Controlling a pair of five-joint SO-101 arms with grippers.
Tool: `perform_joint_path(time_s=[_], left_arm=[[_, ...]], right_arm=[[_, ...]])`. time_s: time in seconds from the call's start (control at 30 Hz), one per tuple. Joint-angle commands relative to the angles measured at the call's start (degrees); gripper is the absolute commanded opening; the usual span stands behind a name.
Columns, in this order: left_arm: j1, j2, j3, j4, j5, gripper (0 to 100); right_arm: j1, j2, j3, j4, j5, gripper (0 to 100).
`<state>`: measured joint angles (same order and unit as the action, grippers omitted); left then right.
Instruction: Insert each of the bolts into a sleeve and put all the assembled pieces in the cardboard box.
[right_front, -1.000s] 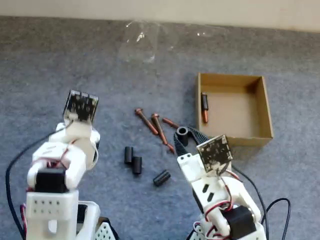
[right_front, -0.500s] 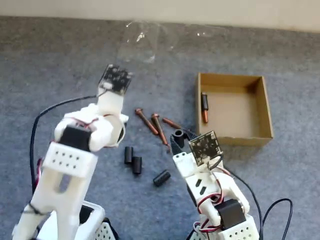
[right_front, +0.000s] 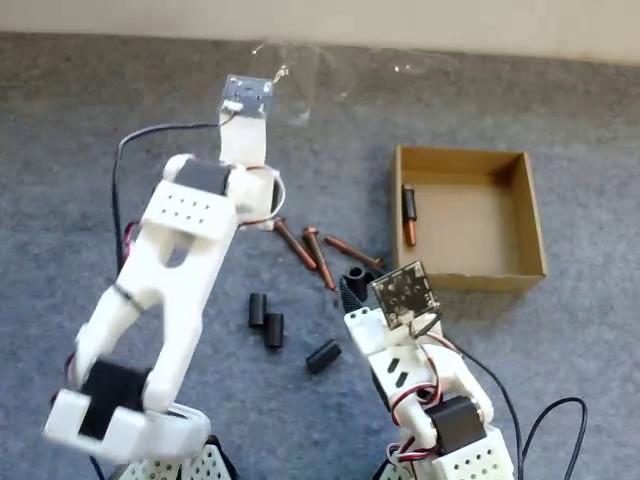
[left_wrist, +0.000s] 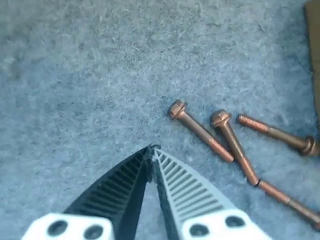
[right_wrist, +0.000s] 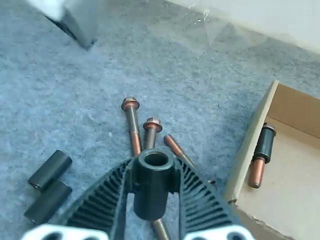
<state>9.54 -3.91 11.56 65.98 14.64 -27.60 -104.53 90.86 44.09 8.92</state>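
The cardboard box (right_front: 480, 278) sits toward the right side of the grey table (right_front: 80, 120), with one assembled piece (right_front: 408, 215) lying inside against the wall nearest the loose bolts (right_front: 318, 255). The left tool (left_wrist: 151, 147) hangs pressed together and empty just beside those three bolts. The right tool (right_wrist: 152, 167), closer to the near edge, is clamped on an upright sleeve (right_wrist: 151, 195), with three spare sleeves (right_front: 273, 329) lying nearby.

White left arm (right_front: 180, 260) and right arm (right_front: 415, 365) trail black cables (right_front: 170, 127), with ribbed gripper fingers (left_wrist: 185, 190).

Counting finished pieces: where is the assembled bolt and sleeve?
High view: the assembled piece lies inside the cardboard box, along its left wall, nearest the loose bolts.
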Motion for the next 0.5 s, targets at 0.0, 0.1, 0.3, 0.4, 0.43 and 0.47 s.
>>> perform_joint_path(time_s=[0.0,0.1,0.3,0.4,0.43,0.47], left_arm=[[1.3,4.6,-7.1,-0.1,6.8,1],[1.3,9.2,-10.2,-0.1,11.8,1],[2.2,16.7,-14.9,-0.1,18.9,1],[3.0,19.3,-17.5,-0.1,21.8,1],[3.4,20.0,-18.0,-0.1,21.9,1],[3.8,20.7,-18.3,0.0,22.0,1]], right_arm=[[0.8,-0.8,-0.3,-2.1,-0.5,0.5],[0.7,-0.8,0.6,-2.1,-0.5,0.5],[0.7,-0.8,0.7,-2.1,-0.5,0.5],[0.7,-0.8,0.7,-2.1,-0.5,0.5],[0.7,-0.8,0.7,-2.1,-0.5,0.5],[0.7,-0.8,0.7,-2.1,-0.5,0.5]])
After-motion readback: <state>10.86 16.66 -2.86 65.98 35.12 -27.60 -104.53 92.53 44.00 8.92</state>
